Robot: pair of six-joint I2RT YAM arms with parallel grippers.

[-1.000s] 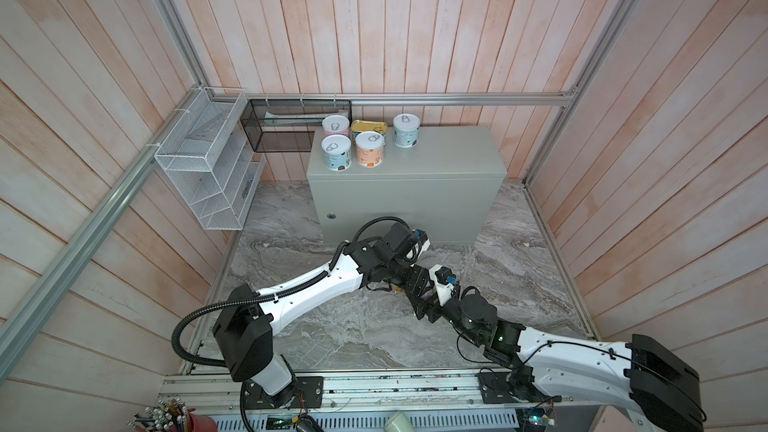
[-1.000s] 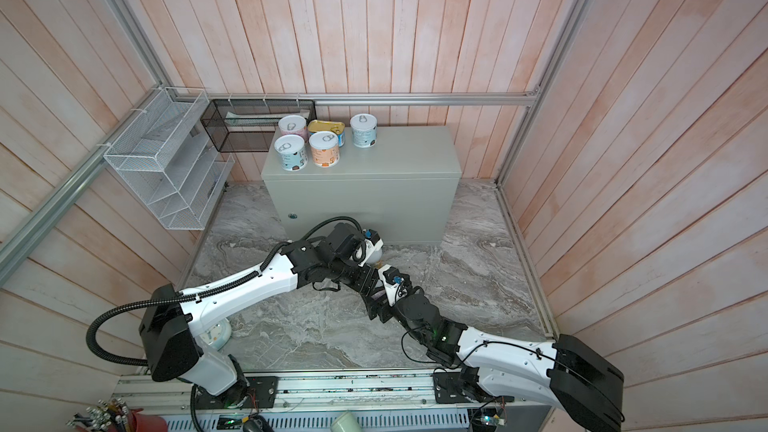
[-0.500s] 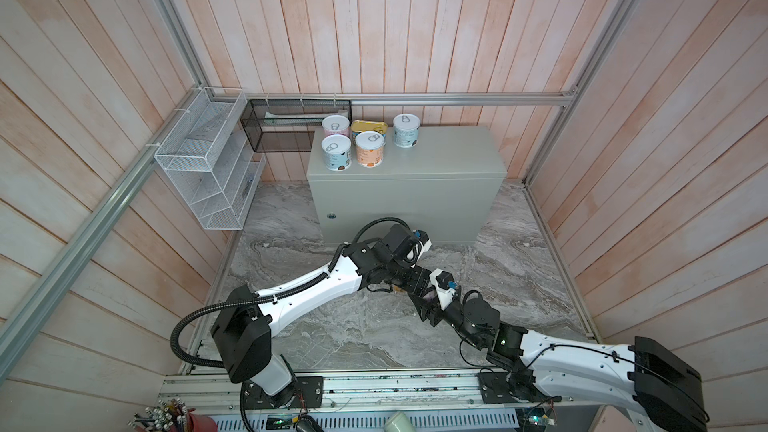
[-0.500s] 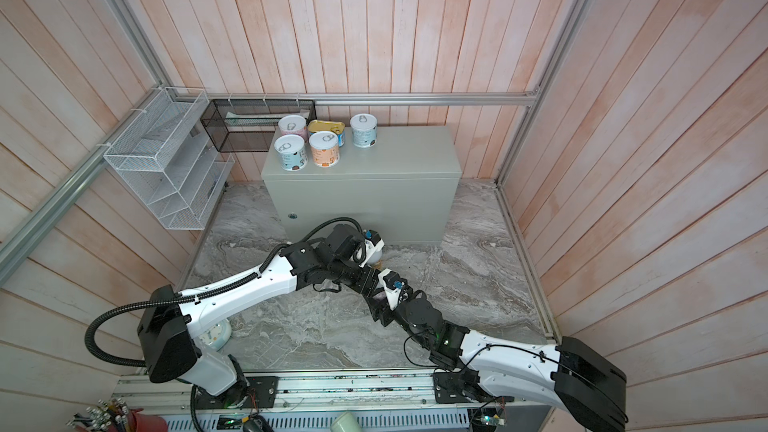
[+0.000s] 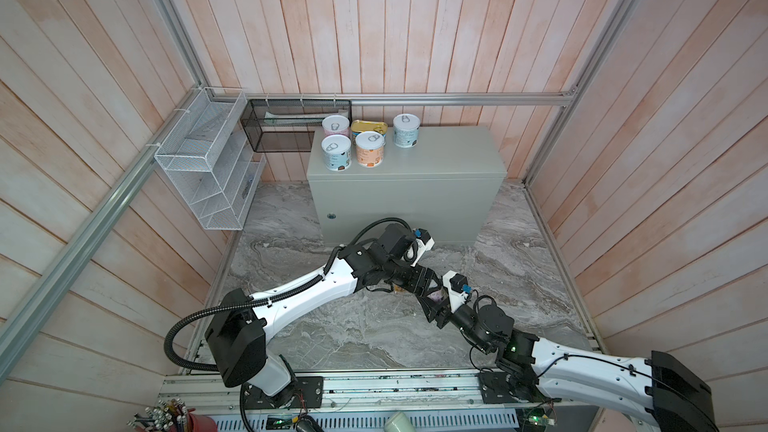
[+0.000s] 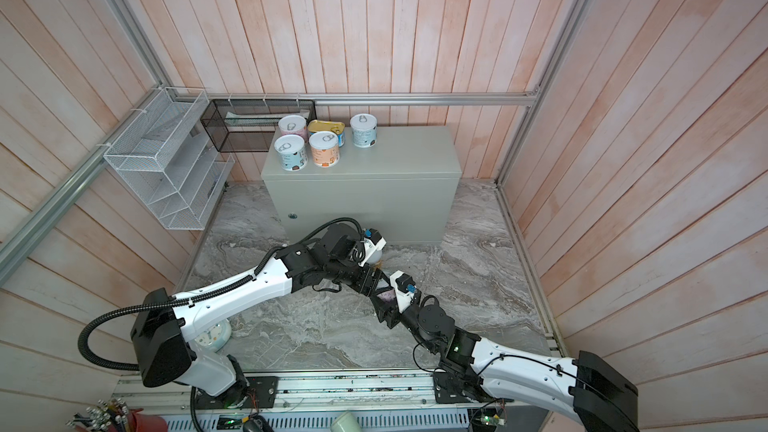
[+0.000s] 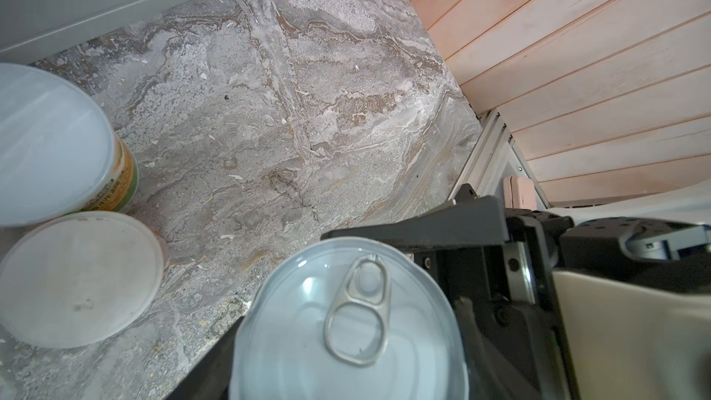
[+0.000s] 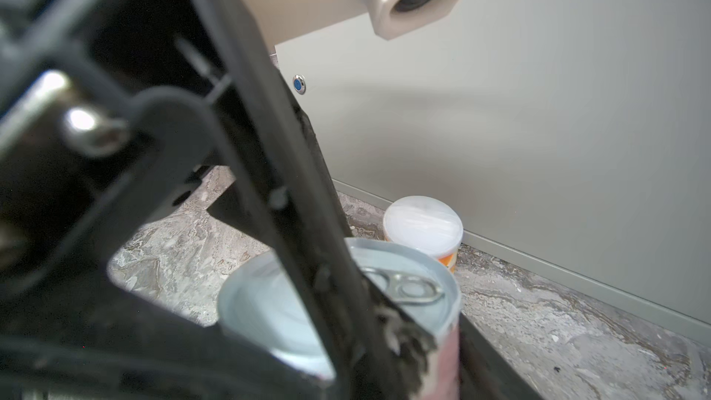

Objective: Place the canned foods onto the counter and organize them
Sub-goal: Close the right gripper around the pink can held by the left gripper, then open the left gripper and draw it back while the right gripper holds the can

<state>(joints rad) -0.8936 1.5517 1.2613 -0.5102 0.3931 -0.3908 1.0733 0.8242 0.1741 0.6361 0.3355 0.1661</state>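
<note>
I have the left gripper [image 5: 417, 284] clamped on the pink can [image 7: 352, 325], jaws partly closed round its body. It is well up over the marble [image 5: 332, 326] in front of the counter [image 5: 436, 160]; the can does not touch the floor. The right gripper [image 5: 436, 305] has its jaws round the same can, one finger pressed to its side, so both grip it. Two white-lidded cans [image 7: 50, 140] stand just beside each other on the marble at the counter's foot. On the counter's left end I count four round cans [image 5: 369, 149] and a gold tin [image 5: 368, 126]. Wire racks [image 5: 199, 168] hang on the plank walls [image 5: 415, 27].
</note>
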